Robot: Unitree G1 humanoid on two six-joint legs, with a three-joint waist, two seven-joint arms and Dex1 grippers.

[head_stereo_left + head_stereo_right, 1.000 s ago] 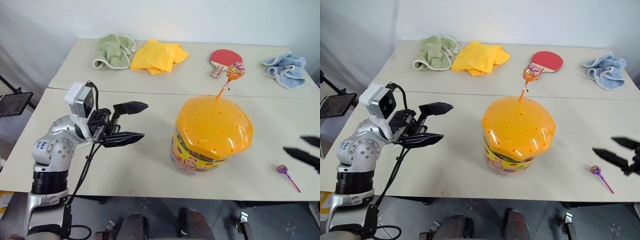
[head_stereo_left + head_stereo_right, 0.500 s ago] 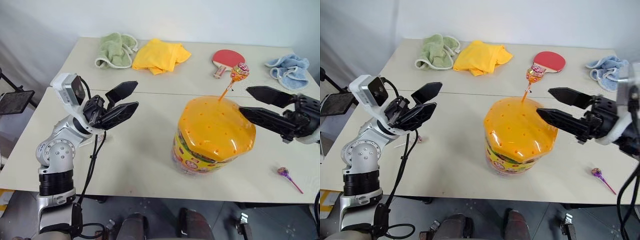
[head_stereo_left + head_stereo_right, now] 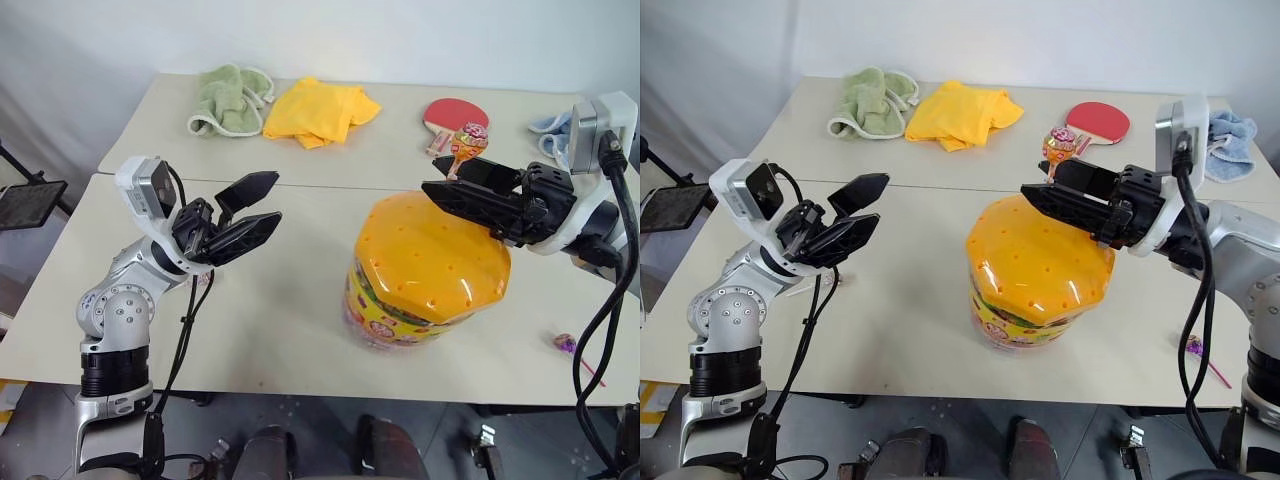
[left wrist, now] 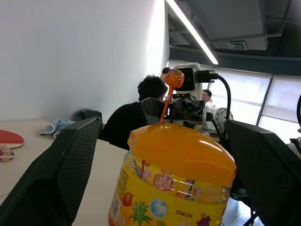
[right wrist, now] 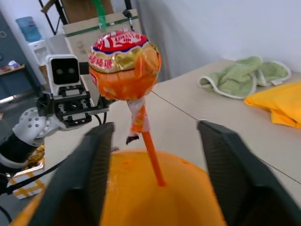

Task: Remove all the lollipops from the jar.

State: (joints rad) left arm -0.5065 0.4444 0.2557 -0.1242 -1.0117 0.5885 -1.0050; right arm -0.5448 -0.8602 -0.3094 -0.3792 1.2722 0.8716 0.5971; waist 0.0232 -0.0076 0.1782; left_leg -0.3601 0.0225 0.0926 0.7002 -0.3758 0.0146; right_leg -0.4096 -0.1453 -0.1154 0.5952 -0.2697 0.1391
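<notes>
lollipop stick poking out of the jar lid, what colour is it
Orange. The lollipop stands on an orange stick rising from the jar lid; the right wrist view shows it best.

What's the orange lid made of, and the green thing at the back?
The lid looks like glossy, see-through plastic: it shines and has small holes. The green thing looks like soft terry cloth, a crumpled fuzzy towel with a pale edge.

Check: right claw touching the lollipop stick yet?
Apart. Right wrist view shows the stick rising between both fingers with clear gaps either side.
</notes>
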